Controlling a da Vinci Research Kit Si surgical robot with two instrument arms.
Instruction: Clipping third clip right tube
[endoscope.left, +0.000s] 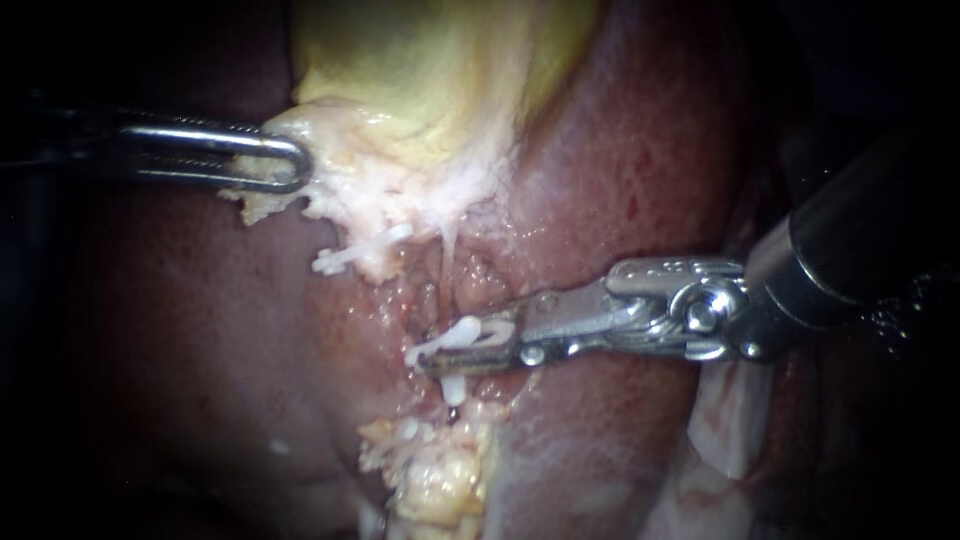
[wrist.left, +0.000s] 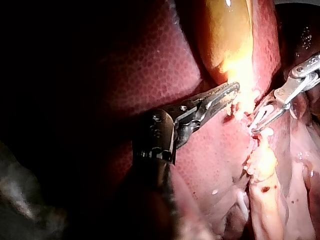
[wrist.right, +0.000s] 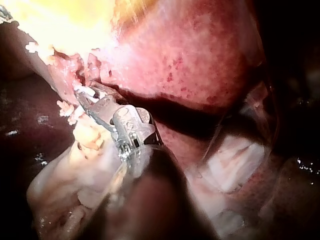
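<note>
Pale, soft, slick: the thin right tube (endoscope.left: 446, 255) probably tears easily, so take it squarely. Your right tool (endoscope.left: 428, 358) grips a white plastic clip (endoscope.left: 462, 333) across it; left tool (endoscope.left: 288, 162) clamps yellowish gallbladder tissue (endoscope.left: 350, 165).

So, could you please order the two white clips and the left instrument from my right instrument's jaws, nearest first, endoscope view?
1. Clip, between the right instrument's jaws.
2. Second clip, up and left, on tissue.
3. Left instrument, far upper left, gripping pale tissue.

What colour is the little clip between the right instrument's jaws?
White. The clip shows best in the endoscope view.
</note>
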